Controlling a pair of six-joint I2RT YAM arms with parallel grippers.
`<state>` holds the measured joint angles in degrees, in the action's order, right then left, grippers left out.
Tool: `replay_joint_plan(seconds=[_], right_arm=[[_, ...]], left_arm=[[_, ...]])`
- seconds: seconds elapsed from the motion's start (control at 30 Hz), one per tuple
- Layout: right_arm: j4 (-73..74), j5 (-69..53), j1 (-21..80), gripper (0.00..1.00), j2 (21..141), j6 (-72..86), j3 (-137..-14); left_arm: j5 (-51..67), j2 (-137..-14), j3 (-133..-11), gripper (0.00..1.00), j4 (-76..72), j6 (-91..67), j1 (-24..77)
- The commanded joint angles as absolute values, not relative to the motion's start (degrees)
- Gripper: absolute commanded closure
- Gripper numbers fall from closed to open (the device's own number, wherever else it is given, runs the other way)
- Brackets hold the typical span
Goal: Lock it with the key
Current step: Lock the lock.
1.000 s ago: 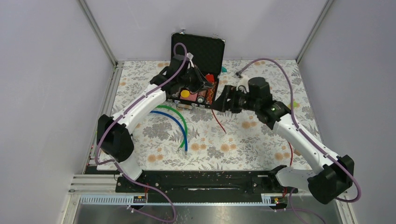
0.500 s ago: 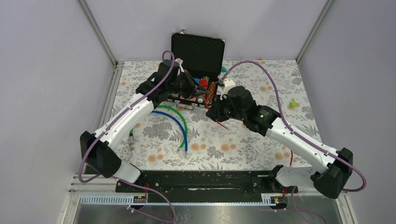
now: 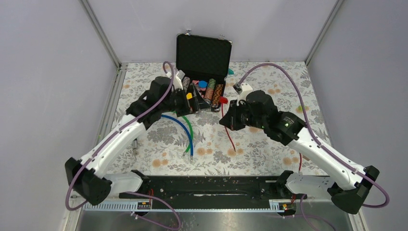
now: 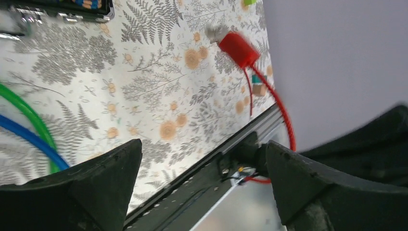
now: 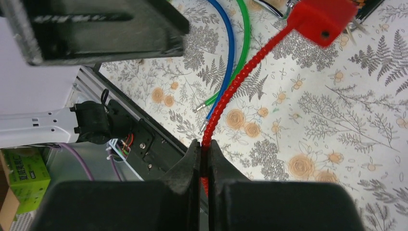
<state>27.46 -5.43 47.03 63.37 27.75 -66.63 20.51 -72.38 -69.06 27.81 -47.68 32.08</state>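
Note:
An open black case (image 3: 203,50) stands at the back of the table with stacks of chips (image 3: 208,91) in its base. A red lock block (image 3: 223,100) (image 5: 320,19) is held up in the air in front of the case's right side, and its red coiled cable (image 5: 240,79) trails toward the near edge. A small metal piece (image 5: 354,28) juts from the block; whether it is the key I cannot tell. My right gripper (image 5: 204,144) (image 3: 230,119) is shut on the red cable a short way below the block. My left gripper (image 4: 203,144) (image 3: 188,103) hangs open and empty at the case's front left corner.
A blue cable (image 3: 180,122) and a green cable (image 3: 188,126) curve across the floral mat left of the red one. The black rail (image 3: 207,185) with the arm bases runs along the near edge. Grey walls close in the sides and back.
My left gripper has opened and drawn back from the red block toward the near left. My right gripper has shut on the red cable and shifted slightly nearer.

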Motion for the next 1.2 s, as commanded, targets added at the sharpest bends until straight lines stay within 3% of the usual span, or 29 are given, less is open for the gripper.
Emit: replay_joint_plan(seconds=[0.0,0.27,0.53,0.9,1.17], right_arm=[[37.12,-6.14,46.71,1.0,61.33,27.7,-72.42],[43.62,-12.78,46.76,1.0,54.84,27.77,-74.57],[48.57,-19.82,46.76,1.0,51.81,27.72,-78.05],[48.42,-28.12,46.76,1.0,53.05,32.66,-80.97],[46.97,-30.55,46.74,1.0,54.29,34.19,-81.21]], left_arm=[[20.01,-62.14,-68.32,0.01,27.41,-31.39,32.3],[28.4,-49.79,-62.74,0.01,18.23,-12.56,32.98],[46.05,-55.18,-65.25,0.02,14.99,4.03,35.55],[35.86,-59.86,-54.53,0.12,-9.4,18.48,46.32],[32.17,-61.53,-55.51,0.2,-10.42,28.4,49.07]])
